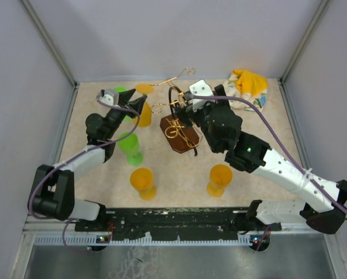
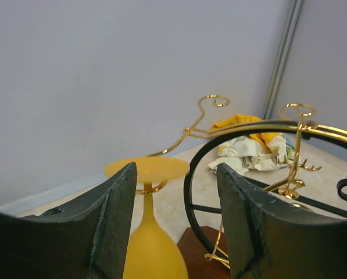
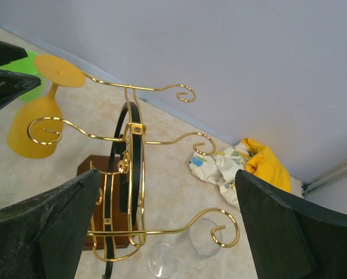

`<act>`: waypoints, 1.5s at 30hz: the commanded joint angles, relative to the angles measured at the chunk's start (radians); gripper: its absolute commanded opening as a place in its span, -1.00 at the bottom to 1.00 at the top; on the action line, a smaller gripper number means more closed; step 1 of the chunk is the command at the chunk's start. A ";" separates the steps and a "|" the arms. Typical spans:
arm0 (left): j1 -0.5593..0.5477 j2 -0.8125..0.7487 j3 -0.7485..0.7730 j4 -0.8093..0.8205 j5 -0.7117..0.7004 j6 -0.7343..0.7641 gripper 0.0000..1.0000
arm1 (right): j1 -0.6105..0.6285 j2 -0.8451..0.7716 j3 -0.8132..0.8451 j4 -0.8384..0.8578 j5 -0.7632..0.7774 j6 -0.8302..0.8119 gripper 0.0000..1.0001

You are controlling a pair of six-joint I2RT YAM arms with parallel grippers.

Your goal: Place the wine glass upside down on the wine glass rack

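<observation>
A yellow wine glass hangs upside down by its foot from a gold curl of the wine glass rack. My left gripper is open around the bowl; the left finger sits right at the bowl's edge and the right finger stands apart from it. From above, the rack stands mid-table with the hung glass on its left arm and the left gripper beside it. My right gripper is wide open around a lower rack arm, holding nothing.
A green glass, a yellow glass and an orange glass stand on the near half of the table. A clear glass stands under the rack's right side. A yellow and white cloth lies at the back right corner.
</observation>
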 commanded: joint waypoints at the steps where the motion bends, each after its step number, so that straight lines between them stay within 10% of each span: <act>1: -0.002 -0.119 -0.035 -0.140 -0.039 0.085 0.26 | -0.007 0.014 0.078 -0.013 -0.027 0.016 0.99; 12: -0.002 -0.273 -0.027 -0.375 -0.097 0.082 0.23 | -0.006 0.056 0.153 -0.111 -0.160 0.098 0.99; 20: 0.000 -0.350 0.297 -0.834 -0.321 0.049 0.35 | -0.002 0.120 0.217 -0.192 -0.259 0.137 0.98; 26: 0.090 -0.118 0.682 -1.308 -0.372 0.008 0.38 | -0.002 0.121 0.232 -0.222 -0.196 0.174 0.98; 35: 0.191 0.249 1.001 -1.574 -0.277 0.031 0.33 | -0.001 0.081 0.242 -0.339 -0.105 0.250 0.99; 45: 0.196 0.352 0.996 -1.615 -0.420 0.086 0.29 | -0.001 0.043 0.188 -0.360 -0.097 0.287 0.98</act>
